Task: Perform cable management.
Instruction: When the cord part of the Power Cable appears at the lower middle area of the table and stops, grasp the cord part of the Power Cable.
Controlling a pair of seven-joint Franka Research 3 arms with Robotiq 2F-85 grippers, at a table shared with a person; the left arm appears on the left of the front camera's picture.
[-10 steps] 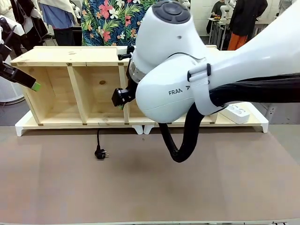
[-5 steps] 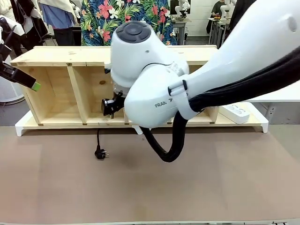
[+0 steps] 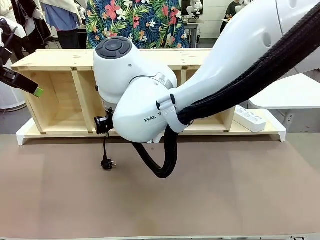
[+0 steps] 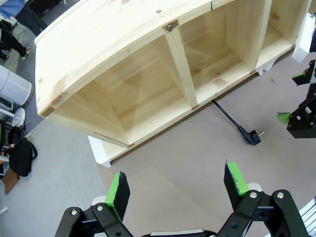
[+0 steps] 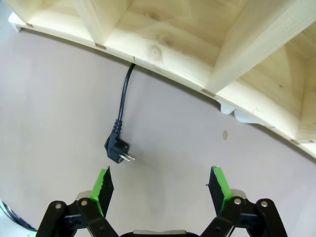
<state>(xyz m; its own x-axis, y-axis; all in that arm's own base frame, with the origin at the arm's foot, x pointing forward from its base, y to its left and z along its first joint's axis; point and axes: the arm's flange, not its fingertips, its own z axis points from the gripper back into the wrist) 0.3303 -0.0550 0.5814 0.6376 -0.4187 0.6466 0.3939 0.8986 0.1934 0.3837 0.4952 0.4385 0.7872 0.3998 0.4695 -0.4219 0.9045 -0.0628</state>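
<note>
The cable is a thin black cord (image 3: 104,146) that comes out from under the wooden shelf unit (image 3: 75,60) and ends in a chunky black plug (image 3: 107,163) lying on the brown tabletop. In the right wrist view the plug (image 5: 117,149), pins pointing right, lies just ahead and left of my open right gripper (image 5: 161,185), apart from it. In the front view the right gripper (image 3: 103,126) hangs above the cord, mostly hidden by the arm. My left gripper (image 4: 177,185) is open and holds nothing, high at the shelf's left end (image 3: 33,90). From there the plug (image 4: 252,137) lies far right.
A white power strip (image 3: 250,120) lies at the shelf's right end. The shelf's open compartments (image 5: 197,39) face me. The right arm's thick braided hose (image 3: 160,160) loops low over the table's middle. A floral cloth hangs behind the shelf.
My right arm has swung left along the shelf front, carrying its open gripper from the middle compartment to above the cord. The left arm and the cable have not moved.
</note>
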